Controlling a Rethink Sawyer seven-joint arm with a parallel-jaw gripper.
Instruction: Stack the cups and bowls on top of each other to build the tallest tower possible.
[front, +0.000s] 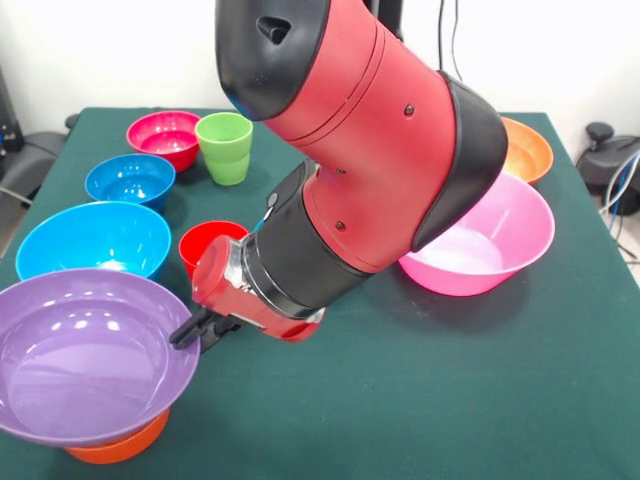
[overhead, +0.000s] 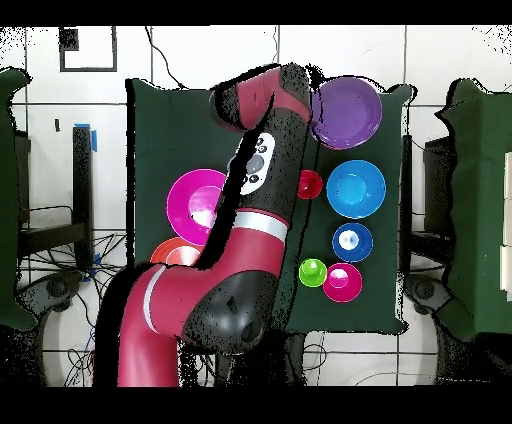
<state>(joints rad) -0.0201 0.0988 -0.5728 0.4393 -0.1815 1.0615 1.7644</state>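
Observation:
My gripper (front: 188, 330) is at the near-left of the table, its black fingers closed on the right rim of the purple bowl (front: 85, 360). That bowl rests on an orange bowl (front: 120, 452); overhead it (overhead: 348, 110) shows at the table's top right. The red cup (front: 205, 243) stands upright just behind my wrist. The green cup (front: 225, 147) stands further back. The huge hot-pink bowl (front: 490, 240) stands alone and empty at the right. No pile of bowls is nested in it.
A large light-blue bowl (front: 95, 240), a smaller blue bowl (front: 130, 180) and a small magenta bowl (front: 163, 137) run along the left side. A second orange bowl (front: 527, 150) sits back right. My arm crosses the table's middle.

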